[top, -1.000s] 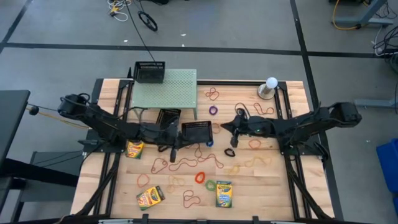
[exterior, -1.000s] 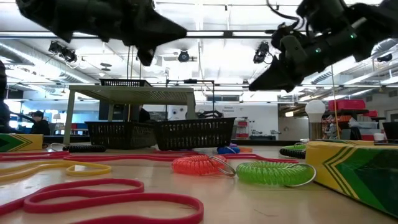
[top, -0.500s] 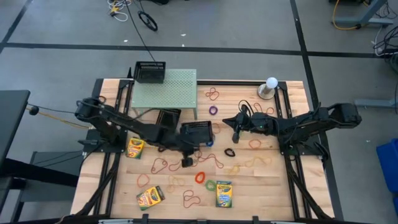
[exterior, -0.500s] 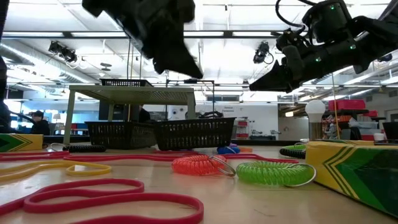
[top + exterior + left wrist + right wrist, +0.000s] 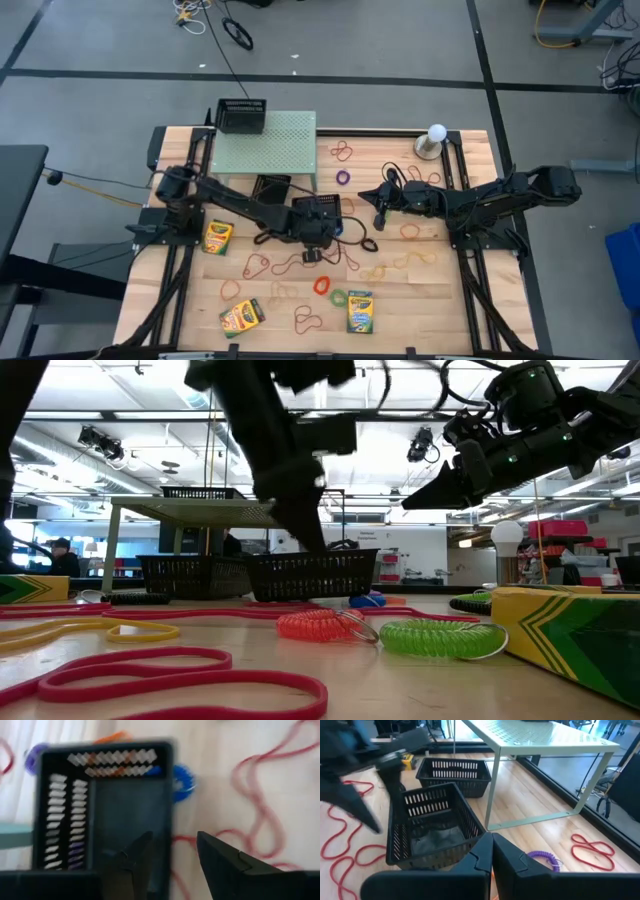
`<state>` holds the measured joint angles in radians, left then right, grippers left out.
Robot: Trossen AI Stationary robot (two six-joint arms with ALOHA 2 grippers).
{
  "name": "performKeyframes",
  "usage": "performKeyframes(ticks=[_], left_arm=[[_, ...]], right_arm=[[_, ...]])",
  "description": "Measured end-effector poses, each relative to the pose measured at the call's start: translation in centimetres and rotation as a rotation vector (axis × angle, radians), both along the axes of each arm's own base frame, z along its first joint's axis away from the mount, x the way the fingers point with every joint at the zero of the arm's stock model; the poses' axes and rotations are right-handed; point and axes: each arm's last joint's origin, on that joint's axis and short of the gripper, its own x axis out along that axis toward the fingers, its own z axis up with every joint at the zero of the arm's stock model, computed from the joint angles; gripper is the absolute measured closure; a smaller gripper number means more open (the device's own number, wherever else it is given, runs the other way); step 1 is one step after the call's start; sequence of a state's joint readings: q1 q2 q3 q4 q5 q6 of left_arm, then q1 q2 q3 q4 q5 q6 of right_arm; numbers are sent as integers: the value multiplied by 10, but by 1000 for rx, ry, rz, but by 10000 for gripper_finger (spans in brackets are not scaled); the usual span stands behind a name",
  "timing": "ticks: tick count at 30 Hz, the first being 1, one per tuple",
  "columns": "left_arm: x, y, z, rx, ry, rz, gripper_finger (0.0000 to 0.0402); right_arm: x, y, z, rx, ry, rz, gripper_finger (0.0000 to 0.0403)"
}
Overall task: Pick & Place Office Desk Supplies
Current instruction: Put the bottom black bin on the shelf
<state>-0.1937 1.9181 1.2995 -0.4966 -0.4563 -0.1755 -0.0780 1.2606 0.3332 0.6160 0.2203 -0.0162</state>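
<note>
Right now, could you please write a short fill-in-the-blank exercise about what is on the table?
1. The pale green shelf carries one black mesh ____ on its back corner.
2. The white ball sits on a ____ stand.
3. The left gripper hangs with its fingers ____ beside the mesh tray.
4. The right gripper is ____.

Missing words: tray; grey; open; shut

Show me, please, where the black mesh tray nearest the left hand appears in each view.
High view: black mesh tray at table centre, by the shelf's corner.
Low view: centre, middle distance.
Left wrist view: fills the picture's left half.
Right wrist view: nearer of two trays.
Shared landmark: pale green shelf, clear in the high, low and right wrist views.
</note>
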Motion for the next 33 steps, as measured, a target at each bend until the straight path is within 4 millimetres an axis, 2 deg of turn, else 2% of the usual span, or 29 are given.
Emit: performKeyframes(ticks=[3, 10, 13, 16, 19, 25, 29, 33], left_arm=[[1, 5, 0, -27, -2, 10, 276], [0, 2, -1, -53, 16, -15, 380], [2, -1, 8, -104, 12, -47, 388], [6, -11, 33, -151, -31, -107, 385], [4, -25, 67, -155, -83, -167, 386], [-21, -38, 130, -122, -172, -204, 387], [-42, -26, 159, -70, -209, -184, 387], [-54, 5, 178, 39, -215, -151, 387]], right_arm=[[0, 0, 0, 0, -1, 0, 392], [0, 0, 0, 0, -1, 0, 392], [0, 0, 0, 1, -1, -1, 392], [0, 0, 0, 1, 5, -1, 392], [0, 0, -1, 1, 7, -1, 392], [0, 0, -1, 3, 8, -4, 392], [0, 0, -1, 4, 12, -3, 392], [0, 0, -1, 8, 12, -4, 392]])
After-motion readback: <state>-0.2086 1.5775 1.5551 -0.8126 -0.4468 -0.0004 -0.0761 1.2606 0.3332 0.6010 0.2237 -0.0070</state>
